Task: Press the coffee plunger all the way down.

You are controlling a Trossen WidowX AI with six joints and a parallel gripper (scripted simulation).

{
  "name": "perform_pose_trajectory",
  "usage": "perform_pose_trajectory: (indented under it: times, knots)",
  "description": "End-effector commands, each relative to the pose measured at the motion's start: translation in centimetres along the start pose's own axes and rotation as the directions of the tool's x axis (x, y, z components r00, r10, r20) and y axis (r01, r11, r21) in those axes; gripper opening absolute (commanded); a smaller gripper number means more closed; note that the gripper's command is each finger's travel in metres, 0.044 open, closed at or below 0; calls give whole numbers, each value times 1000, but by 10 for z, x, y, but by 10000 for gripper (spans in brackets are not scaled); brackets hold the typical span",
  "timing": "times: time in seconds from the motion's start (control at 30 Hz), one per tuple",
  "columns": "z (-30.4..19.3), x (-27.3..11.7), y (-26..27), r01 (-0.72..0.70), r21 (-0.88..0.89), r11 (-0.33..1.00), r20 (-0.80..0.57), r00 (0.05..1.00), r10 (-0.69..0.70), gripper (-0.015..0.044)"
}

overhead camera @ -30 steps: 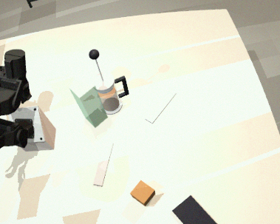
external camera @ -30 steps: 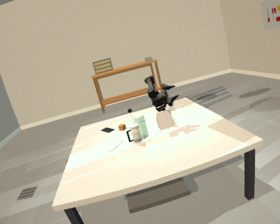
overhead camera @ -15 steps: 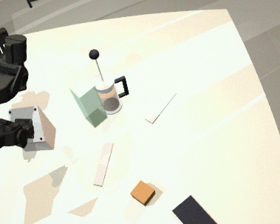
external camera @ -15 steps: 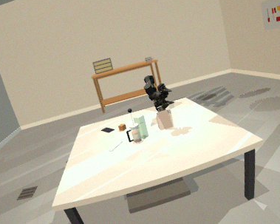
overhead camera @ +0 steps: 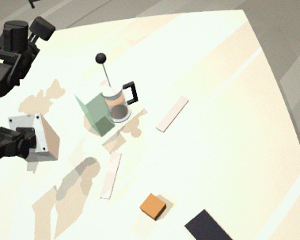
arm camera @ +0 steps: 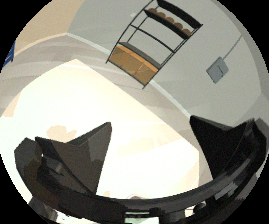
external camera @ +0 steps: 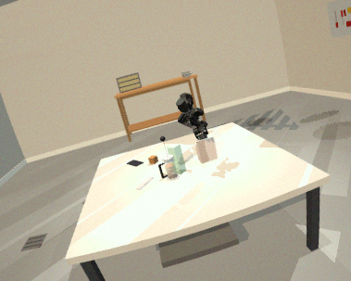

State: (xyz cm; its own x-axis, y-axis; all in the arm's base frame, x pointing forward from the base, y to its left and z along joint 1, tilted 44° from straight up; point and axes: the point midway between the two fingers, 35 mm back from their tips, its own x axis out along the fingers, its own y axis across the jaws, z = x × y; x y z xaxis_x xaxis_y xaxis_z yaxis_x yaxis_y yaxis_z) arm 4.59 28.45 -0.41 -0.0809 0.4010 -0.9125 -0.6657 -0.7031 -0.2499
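The coffee press (overhead camera: pixel 119 112) (external camera: pixel 172 170) stands upright on the table, a clear glass body with dark contents at the bottom. Its black plunger knob (overhead camera: pixel 100 58) (external camera: pixel 162 138) stands high above the lid on a long bare thin rod, so the plunger is up. Its black handle (overhead camera: pixel 135 93) (external camera: pixel 160 171) points away from the arm's base. My gripper (arm camera: pixel 152 122) is open, with nothing between its fingers in the wrist view. The arm is raised on the base side, well apart from the press; its fingers are hard to make out in the top and exterior views.
A green angled panel (overhead camera: pixel 96 112) (external camera: pixel 177 159) stands close beside the press, on the arm's side. Two pale strips (overhead camera: pixel 172 114) (overhead camera: pixel 111 176), an orange block (overhead camera: pixel 152 206) (external camera: pixel 153 159) and a dark flat pad (overhead camera: pixel 208 226) (external camera: pixel 135 163) lie on the table.
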Motion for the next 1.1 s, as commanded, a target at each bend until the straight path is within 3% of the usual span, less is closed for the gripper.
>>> perform_pose_trajectory:
  times: [0.0, 0.23, 0.47, 0.83, 1.07]
  knots:
    - [-41, -35, -64, 392, 458, 798, -397, 893, -211, 440]
    - [-64, -71, -94, 674, 562, 480, -612, 729, -308, 440]
    - [-78, -116, -118, 849, 522, 81, -771, 511, -381, 440]
    - [-120, -95, -83, 853, 518, 64, -776, 500, -384, 440]
    - [-120, -96, -83, 853, 518, 64, -776, 500, -384, 440]
